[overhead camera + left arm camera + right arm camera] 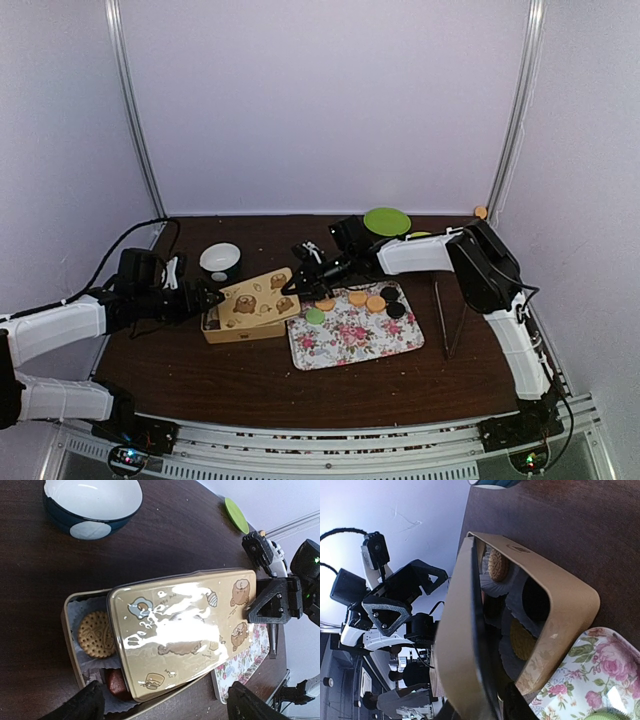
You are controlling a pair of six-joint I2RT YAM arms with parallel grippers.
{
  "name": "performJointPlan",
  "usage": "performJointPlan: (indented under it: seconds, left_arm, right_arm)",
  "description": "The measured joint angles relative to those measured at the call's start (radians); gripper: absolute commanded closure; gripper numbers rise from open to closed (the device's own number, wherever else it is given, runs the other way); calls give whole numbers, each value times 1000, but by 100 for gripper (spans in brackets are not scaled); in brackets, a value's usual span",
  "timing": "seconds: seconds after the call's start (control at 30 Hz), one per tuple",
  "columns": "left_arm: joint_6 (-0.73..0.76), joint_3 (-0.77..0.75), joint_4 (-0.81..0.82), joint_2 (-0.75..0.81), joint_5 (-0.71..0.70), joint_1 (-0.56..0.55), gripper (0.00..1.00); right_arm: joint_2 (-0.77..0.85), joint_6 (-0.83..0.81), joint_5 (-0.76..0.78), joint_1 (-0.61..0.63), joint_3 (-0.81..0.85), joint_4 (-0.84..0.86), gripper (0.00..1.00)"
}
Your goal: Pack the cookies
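Observation:
A tan tin (222,328) holds cookies in paper cups: a tan biscuit (96,634) and a dark red one (117,682). Its bear-printed lid (255,297) lies askew and tilted over the tin. My right gripper (300,284) is opening at the lid's (457,645) right edge. More cookies lie on the floral tray (350,340): orange (357,298), black (397,310) and green (315,316). My left gripper (205,298) is open, its fingers (82,705) either side of the tin's left end.
A dark bowl with white inside (220,261) stands behind the tin. A green plate (387,221) sits at the back right. Two thin dark sticks (445,315) lie right of the tray. A small orange thing (481,212) is in the back right corner.

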State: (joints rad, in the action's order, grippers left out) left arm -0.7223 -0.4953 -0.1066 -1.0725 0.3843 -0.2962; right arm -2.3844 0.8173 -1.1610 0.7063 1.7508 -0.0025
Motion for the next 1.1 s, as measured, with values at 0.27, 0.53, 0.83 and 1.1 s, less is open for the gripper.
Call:
performJointPlan:
  seconds: [0.27,0.53,0.83,1.1]
  left_arm:
    - [1,0,0,0,-5,0,13]
    - [7,0,-1,0,-14,0,13]
    - [8,0,-3,1,-34,0,13]
    - [7,0,-13,3,-60,0,13]
  right_arm:
    - [-2,-42,26,-3,12,-71,67]
    - [1,-103,80,-20,12,-154,66]
    - [2,-115,103,-23,12,-180,69]
    - [10,-114,120,-23,2,-184,72]
